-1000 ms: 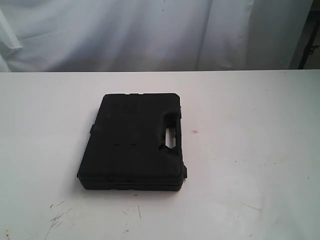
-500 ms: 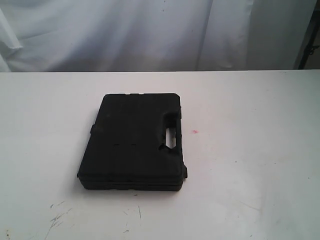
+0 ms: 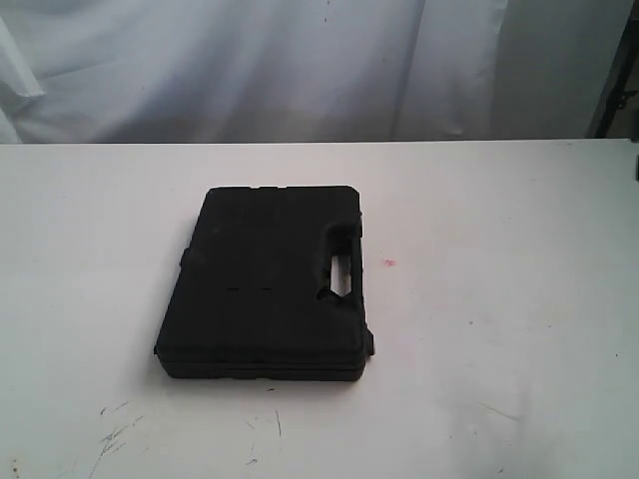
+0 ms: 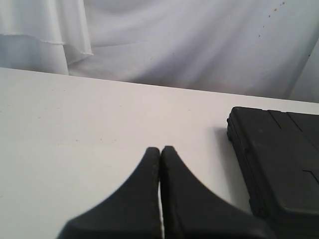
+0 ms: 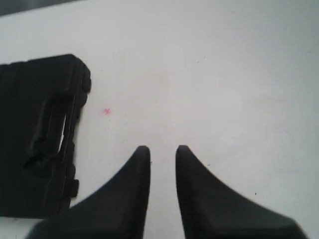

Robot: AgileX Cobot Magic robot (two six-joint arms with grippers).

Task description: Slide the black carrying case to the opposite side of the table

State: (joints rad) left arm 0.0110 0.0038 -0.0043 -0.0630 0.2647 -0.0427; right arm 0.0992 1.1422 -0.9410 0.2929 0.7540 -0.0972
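The black carrying case lies flat on the white table, a little left of the middle, its handle cut-out on its right side. Only a sliver of my right arm shows in the exterior view, at the right edge. In the left wrist view my left gripper is shut with nothing in it, above bare table, and the case lies off to one side, apart from it. My right gripper is open and empty over bare table. The handle side of the case lies well clear of it.
A small pink spot marks the table just right of the case, also seen as the pink spot in the right wrist view. Scuff marks show near the front left. A white curtain hangs behind the far edge.
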